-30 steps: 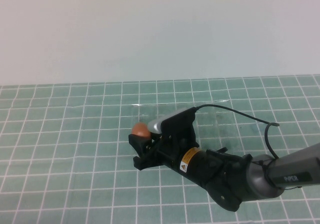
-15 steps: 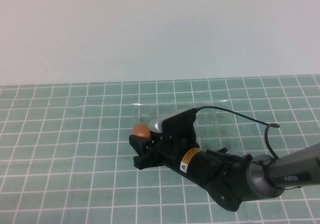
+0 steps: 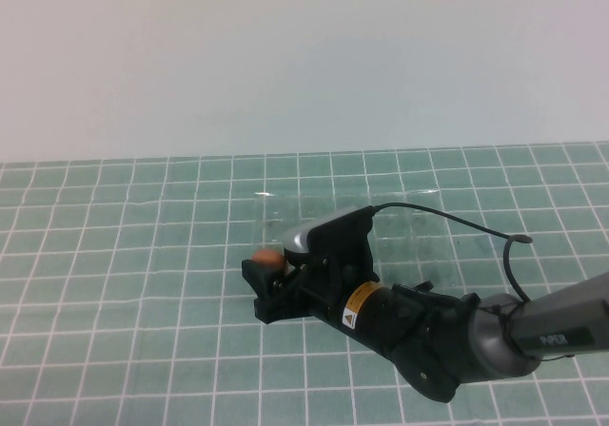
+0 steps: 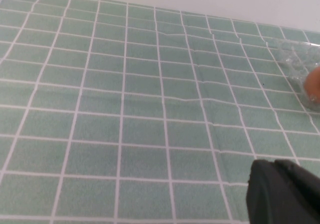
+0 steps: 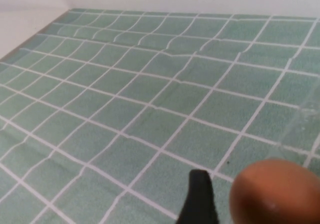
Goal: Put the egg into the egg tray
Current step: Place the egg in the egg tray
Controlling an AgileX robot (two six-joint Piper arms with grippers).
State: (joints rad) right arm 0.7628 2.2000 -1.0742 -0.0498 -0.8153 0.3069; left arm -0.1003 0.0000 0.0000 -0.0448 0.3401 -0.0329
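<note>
While right gripper [image 3: 271, 286] gapes, egg [image 3: 266, 254] half hidden; left gripper [image 4: 285, 194] state unclear.

The right arm [image 3: 495, 336] has a rounded grey casing with small white lettering. Ahead of that casing sits a black wrist block bearing a yellow-and-white warning label [image 3: 356, 305], topped by a silver-grey camera housing [image 3: 303, 237]. A thin black cable [image 3: 447, 215] loops over the arm. The right gripper [image 3: 261, 283] has matte black angular fingers.
</note>
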